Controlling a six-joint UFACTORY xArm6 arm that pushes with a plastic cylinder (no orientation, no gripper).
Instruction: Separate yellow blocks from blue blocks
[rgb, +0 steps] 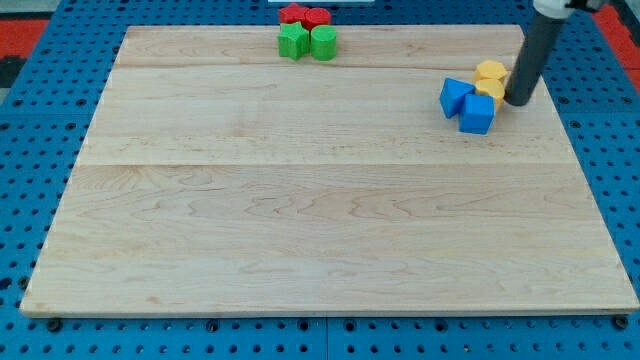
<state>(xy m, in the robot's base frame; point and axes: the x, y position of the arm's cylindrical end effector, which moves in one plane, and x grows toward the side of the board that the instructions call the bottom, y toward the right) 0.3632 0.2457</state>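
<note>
Two yellow blocks sit at the view's right: a rounded one and another just below it. Two blue blocks touch them on the left: one and a cube lower right of it. The four form one tight cluster. My tip stands just right of the lower yellow block, touching or nearly touching it. The dark rod rises to the view's top right.
At the view's top centre sit two red blocks and two green blocks, close together at the wooden board's top edge. A blue pegboard table surrounds the board.
</note>
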